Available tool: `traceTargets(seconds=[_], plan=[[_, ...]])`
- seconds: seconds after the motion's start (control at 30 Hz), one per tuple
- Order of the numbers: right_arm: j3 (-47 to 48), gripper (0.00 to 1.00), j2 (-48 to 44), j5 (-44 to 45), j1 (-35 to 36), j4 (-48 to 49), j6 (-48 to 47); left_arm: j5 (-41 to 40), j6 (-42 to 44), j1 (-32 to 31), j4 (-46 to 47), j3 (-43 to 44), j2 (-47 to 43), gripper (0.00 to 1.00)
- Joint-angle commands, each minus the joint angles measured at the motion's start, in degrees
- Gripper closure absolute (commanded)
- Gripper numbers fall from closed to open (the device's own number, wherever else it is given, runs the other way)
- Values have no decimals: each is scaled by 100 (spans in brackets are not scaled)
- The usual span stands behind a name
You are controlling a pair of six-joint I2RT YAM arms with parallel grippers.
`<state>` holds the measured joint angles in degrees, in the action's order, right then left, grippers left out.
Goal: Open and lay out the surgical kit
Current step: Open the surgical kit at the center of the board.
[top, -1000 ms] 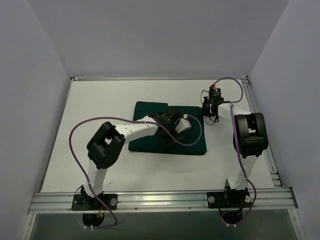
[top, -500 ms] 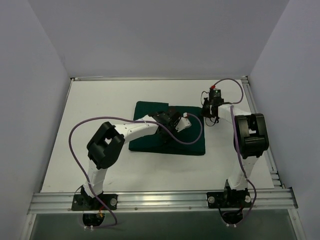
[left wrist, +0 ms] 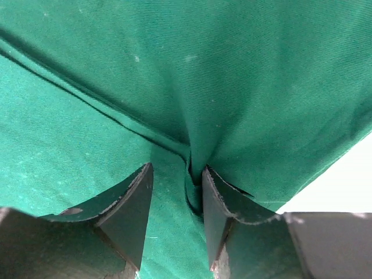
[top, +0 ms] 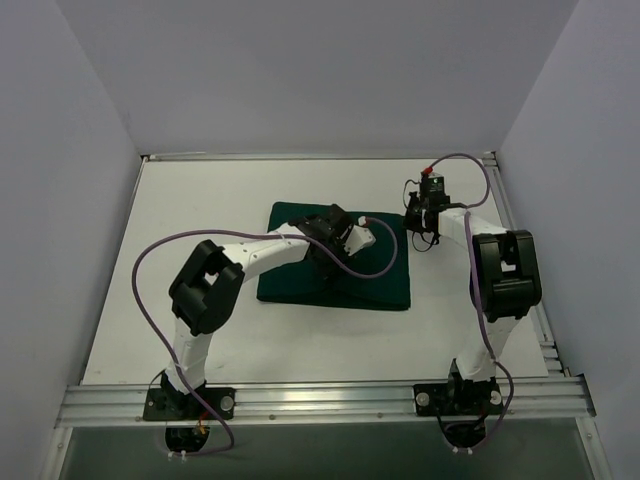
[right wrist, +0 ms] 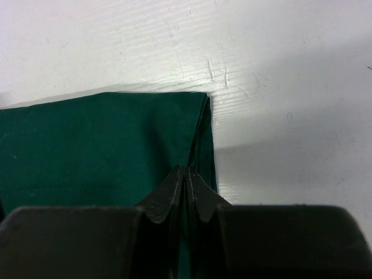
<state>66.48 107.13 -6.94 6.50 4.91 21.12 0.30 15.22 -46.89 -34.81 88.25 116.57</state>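
Observation:
The dark green cloth wrap lies folded in the middle of the table, and the steel tray and the instruments are hidden. My left gripper is low over the wrap's middle. In the left wrist view its jaws stand apart astride a raised fold of the cloth. The fold touches the right finger and stands clear of the left one. My right gripper is at the wrap's far right corner. In the right wrist view it is shut on the edge of the cloth.
The white table has a metal rail along its near edge and grey walls on three sides. Purple cables loop from both arms, and the left arm's cable lies over the cloth.
My left gripper has barely moved and is still over the middle of the cloth. The right gripper has stayed at the corner.

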Motion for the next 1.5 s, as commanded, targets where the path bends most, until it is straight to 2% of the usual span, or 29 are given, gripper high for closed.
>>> traceTargets(seconds=[0.0, 0.13, 0.2, 0.27, 0.33, 0.67, 0.73, 0.8, 1.0, 1.03, 1.1, 1.17, 1.23, 1.33, 1.4, 1.47], plan=[[-30, 97, -281, -97, 97, -121, 23, 242, 7, 75, -175, 228, -267, 53], [-30, 93, -316, -114, 167, -183, 14, 304, -11, 93, -184, 210, -240, 60], [-47, 89, -359, -141, 167, -165, 14, 366, -54, 110, -237, 237, -310, 60], [-73, 86, -430, -141, 158, -165, 23, 506, -72, 128, -263, 263, -372, 53], [-91, 82, -456, -158, 158, -139, 14, 533, -72, 128, -246, 254, -451, 51], [-266, 75, -228, -185, 202, -69, 50, 585, -72, 233, -281, 175, -354, 55], [-302, 73, -193, -194, 220, -51, 50, 621, -72, 233, -281, 158, -416, 53], [-319, 73, -123, -203, 264, -34, 58, 656, -72, 233, -307, 166, -460, 45], [-372, 75, 0, -220, 343, 28, 102, 744, -55, 277, -360, 105, -513, 44], [-381, 77, 9, -220, 352, 19, 102, 787, -55, 286, -369, 70, -513, 46], [-399, 87, 36, -194, 343, 28, 102, 797, -55, 304, -360, 35, -513, 52], [-434, 96, 27, -133, 343, 28, 102, 797, -54, 321, -360, 0, -513, 63], [-478, 100, -17, -89, 343, 28, 111, 849, -55, 356, -404, 0, -530, 67], [-504, 100, -70, -27, 343, 28, 120, 911, -46, 365, -422, 8, -583, 78], [-522, 100, -96, 17, 343, 10, 111, 920, -28, 391, -439, 34, -618, 93], [-522, 100, -96, 35, 343, -7, 94, 955, -37, 453, -474, 70, -653, 98]])
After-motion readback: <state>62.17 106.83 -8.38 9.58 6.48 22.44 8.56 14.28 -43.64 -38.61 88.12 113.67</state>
